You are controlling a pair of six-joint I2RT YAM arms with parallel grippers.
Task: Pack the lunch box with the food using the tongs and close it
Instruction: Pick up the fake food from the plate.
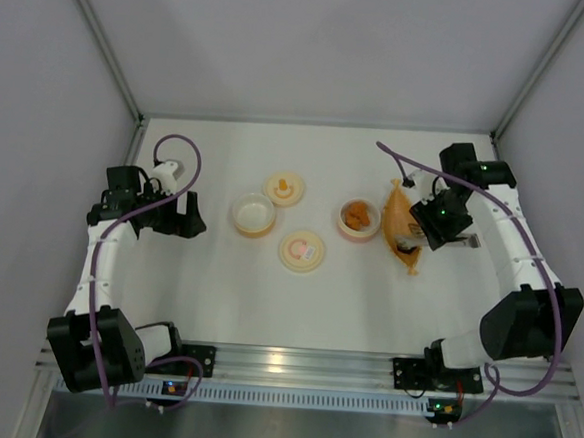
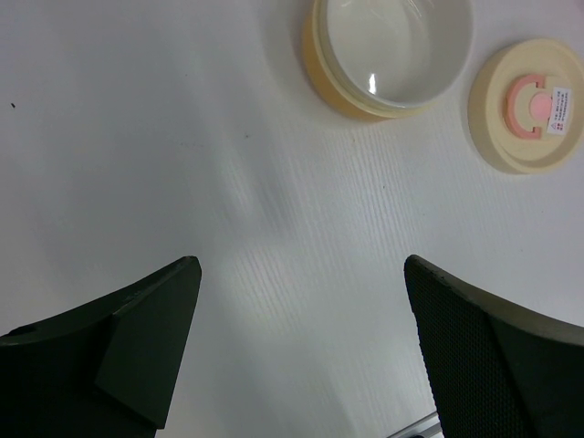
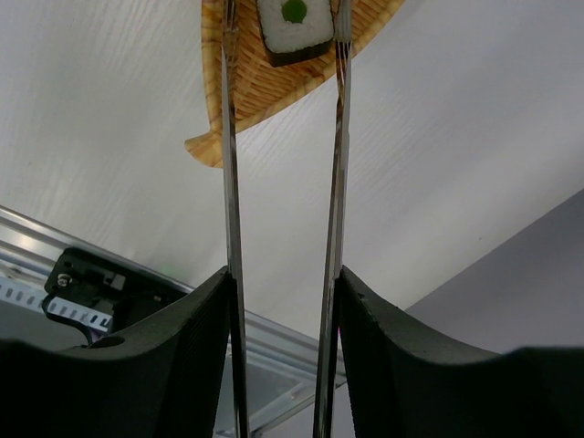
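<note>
The right gripper is clamped on the tongs, its fingers pressing the two silver arms from outside. The arms run almost parallel and stand apart. Between them, near their far end, sits a white piece with a green centre and a dark edge. It lies over the pointed orange basket. There is a gap on the piece's left side, and on its right I cannot tell whether the arm touches it.

From above, the basket lies under the right gripper, just beside the lunch box, which is open with orange-brown chunks inside. Its lid lies flat nearby, pink mark up. A second, empty cream container stands further left, near another lid.

The left gripper hangs wide open over bare table and holds nothing.
</note>
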